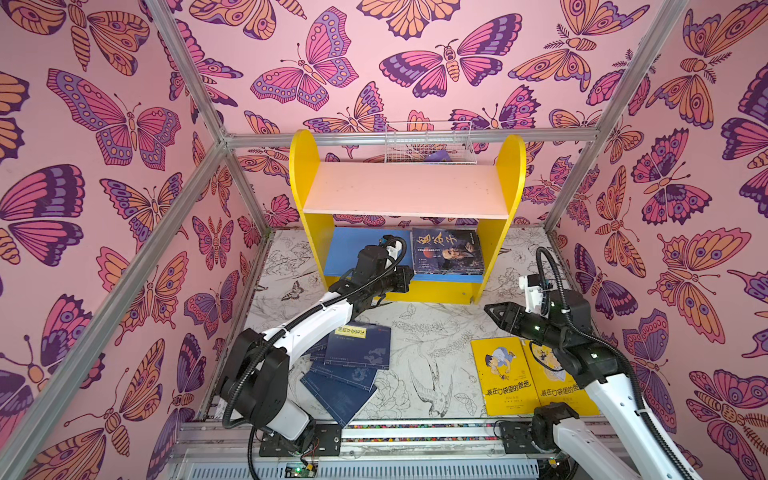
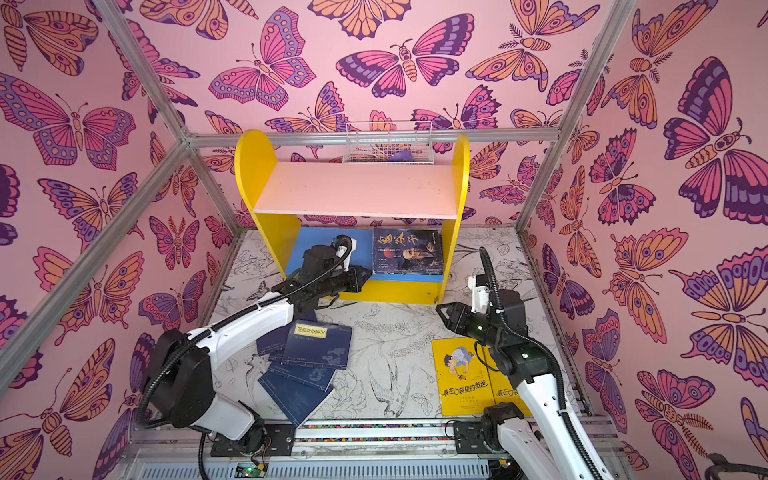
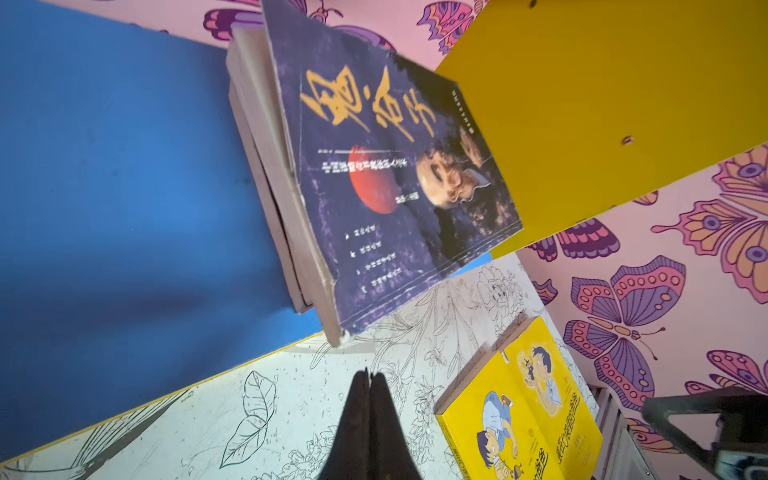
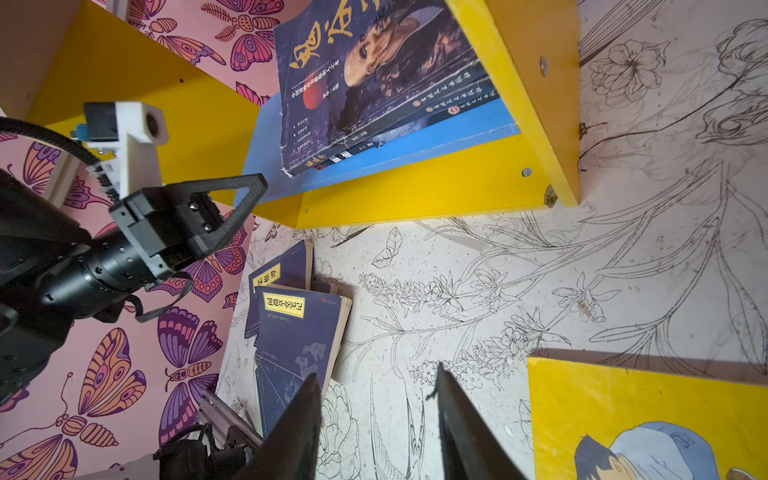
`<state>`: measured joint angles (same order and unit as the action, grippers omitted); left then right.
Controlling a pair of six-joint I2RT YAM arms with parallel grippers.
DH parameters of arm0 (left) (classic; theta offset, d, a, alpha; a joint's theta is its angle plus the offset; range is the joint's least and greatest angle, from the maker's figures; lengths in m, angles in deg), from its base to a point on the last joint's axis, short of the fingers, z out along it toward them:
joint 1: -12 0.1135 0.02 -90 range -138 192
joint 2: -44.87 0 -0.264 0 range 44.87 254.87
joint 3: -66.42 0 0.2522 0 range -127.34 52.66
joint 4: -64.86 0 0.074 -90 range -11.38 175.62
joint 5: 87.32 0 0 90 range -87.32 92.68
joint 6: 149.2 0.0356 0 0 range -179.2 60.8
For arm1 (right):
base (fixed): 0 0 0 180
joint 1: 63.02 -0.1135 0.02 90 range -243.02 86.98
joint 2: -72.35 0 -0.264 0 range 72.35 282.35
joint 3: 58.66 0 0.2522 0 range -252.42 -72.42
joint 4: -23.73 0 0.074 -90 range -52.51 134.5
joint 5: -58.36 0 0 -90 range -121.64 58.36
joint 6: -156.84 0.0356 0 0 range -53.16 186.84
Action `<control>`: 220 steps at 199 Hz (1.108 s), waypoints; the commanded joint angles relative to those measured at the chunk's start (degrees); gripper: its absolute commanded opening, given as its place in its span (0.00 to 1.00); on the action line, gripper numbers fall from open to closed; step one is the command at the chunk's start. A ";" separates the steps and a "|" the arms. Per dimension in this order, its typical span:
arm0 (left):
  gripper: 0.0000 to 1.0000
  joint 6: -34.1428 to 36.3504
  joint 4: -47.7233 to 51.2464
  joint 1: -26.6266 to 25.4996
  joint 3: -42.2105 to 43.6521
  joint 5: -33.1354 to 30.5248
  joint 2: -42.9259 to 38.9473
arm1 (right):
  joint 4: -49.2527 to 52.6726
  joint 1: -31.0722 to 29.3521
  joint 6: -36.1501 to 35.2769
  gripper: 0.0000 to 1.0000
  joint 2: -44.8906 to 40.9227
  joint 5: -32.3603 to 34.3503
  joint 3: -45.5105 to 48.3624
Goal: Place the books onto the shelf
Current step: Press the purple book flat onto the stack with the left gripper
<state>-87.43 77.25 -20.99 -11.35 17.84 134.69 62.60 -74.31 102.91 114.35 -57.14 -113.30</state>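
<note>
The shelf [image 1: 405,189] stands at the back with yellow side panels, a bare pink upper board and a blue lower board [image 1: 353,249]. A stack of dark portrait-cover books [image 1: 449,251] [image 3: 395,178] [image 4: 374,75] lies flat on the right half of the lower board. Several navy books [image 1: 353,353] [image 4: 291,332] lie fanned on the table at front left. Two yellow books [image 1: 505,376] [image 3: 519,415] lie at front right. My left gripper [image 1: 409,276] [image 3: 369,374] hovers at the lower board's front edge, shut and empty. My right gripper [image 1: 488,308] [image 4: 376,370] is open over the table beside the yellow books.
A white wire basket [image 1: 428,141] hangs on the back rail behind the shelf. Aluminium frame posts [image 1: 249,199] and butterfly-print walls close in the sides. A metal rail [image 1: 415,432] with both arm bases runs along the front edge.
</note>
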 commanded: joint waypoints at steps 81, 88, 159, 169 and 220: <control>0.00 6.32 4.87 -0.14 -8.15 1.32 7.83 | 0.39 0.23 -0.39 0.47 -0.91 1.41 0.59; 0.00 6.34 5.16 -0.14 -8.82 1.37 8.30 | 0.54 0.30 -0.47 0.47 -1.02 1.48 0.52; 0.00 6.08 5.54 -0.21 -11.54 4.36 9.88 | 1.17 0.30 -1.27 0.47 -1.20 1.93 0.70; 0.00 6.01 5.43 -0.13 -11.14 4.25 8.86 | 1.24 0.31 -1.34 0.47 -1.18 2.24 0.67; 0.00 -2.45 -3.59 4.03 -4.62 4.28 2.40 | 1.12 0.29 -1.37 0.47 -0.87 2.25 1.04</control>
<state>-85.31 79.20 -19.22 -18.21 21.33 140.72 63.14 -74.31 102.56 113.59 -55.28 -112.80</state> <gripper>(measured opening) 0.049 0.473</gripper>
